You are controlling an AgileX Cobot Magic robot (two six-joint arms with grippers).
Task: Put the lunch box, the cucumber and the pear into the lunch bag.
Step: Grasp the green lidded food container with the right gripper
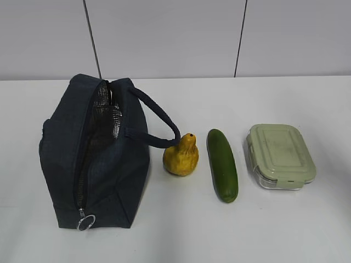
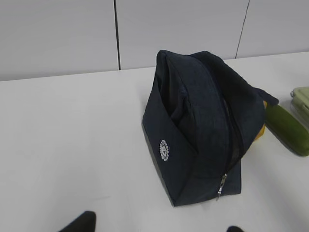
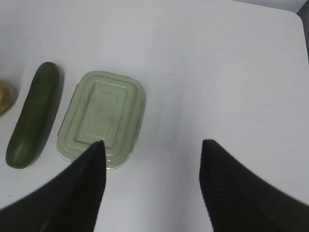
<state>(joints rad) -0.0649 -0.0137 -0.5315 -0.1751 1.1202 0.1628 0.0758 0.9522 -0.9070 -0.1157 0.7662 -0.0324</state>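
The dark navy lunch bag (image 1: pixel 96 156) lies at the left of the white table with its zipper partly open and foil lining showing; it also shows right of centre in the left wrist view (image 2: pixel 203 125). To its right sit the yellow pear (image 1: pixel 181 156), the dark green cucumber (image 1: pixel 222 165) and the lunch box (image 1: pixel 280 155) with its sage-green lid. My right gripper (image 3: pixel 151 145) hangs open above the table, its left finger over the lunch box (image 3: pixel 101 118), with the cucumber (image 3: pixel 33 114) further left. My left gripper (image 2: pixel 159 226) is open in front of the bag, only its fingertips showing. Neither arm appears in the exterior view.
A metal ring pull (image 1: pixel 86 222) hangs at the bag's near end, and its loop handle (image 1: pixel 159 123) arches toward the pear. A grey panelled wall (image 1: pixel 175 38) stands behind the table. The table's far right edge (image 3: pixel 300 29) shows in the right wrist view.
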